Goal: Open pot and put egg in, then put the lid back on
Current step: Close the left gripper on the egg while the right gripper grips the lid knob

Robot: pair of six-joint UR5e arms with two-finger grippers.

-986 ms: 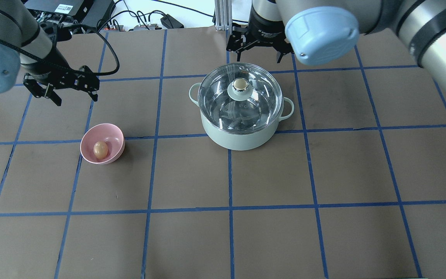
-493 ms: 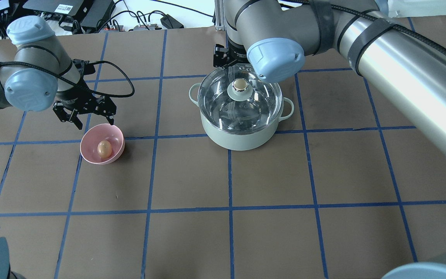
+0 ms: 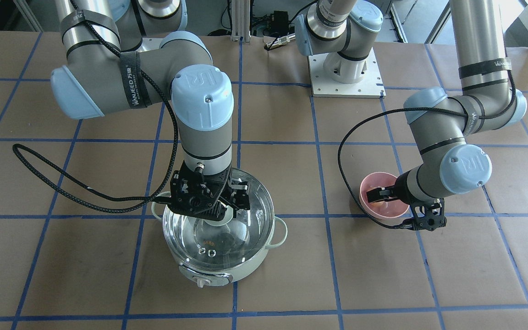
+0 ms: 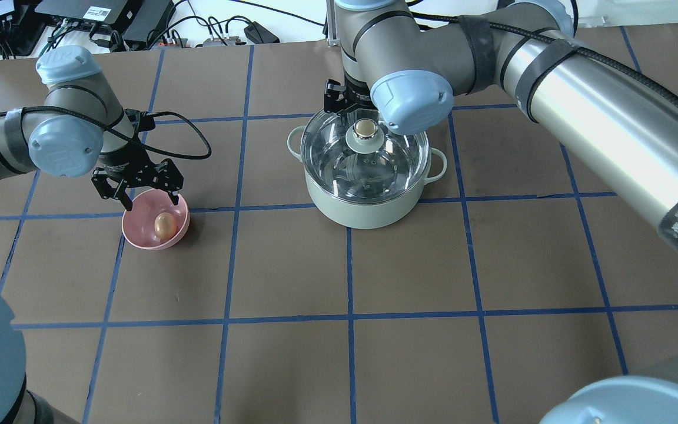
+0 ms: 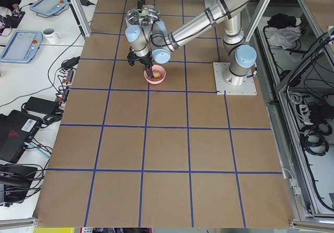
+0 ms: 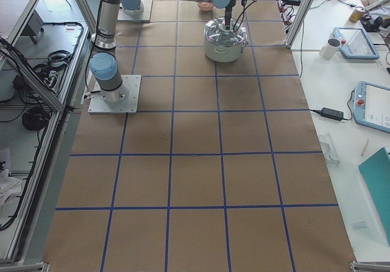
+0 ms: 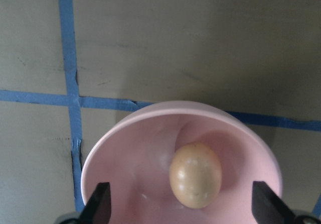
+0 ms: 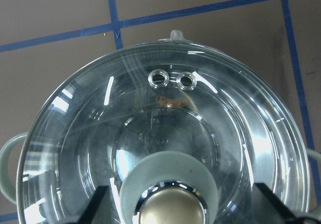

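Observation:
The mint-green pot stands at mid-table with the glass lid on it. My right gripper is open, its fingers on either side of the lid's beige knob, not touching; it also shows in the front view. The tan egg lies in a pink bowl on the table's left. My left gripper is open and low over the bowl's far rim, fingers astride the egg's line, holding nothing.
The brown table surface carries a blue tape grid. Cables and electronics lie beyond the far edge. The right arm's long link crosses above the table's right half. The pot's dial faces the operators' side.
My left gripper moved right and down to the pink bowl's rim. My right gripper came down from behind the pot over the lid's knob. Pot and lid have not moved; the egg has shifted slightly right in the bowl.

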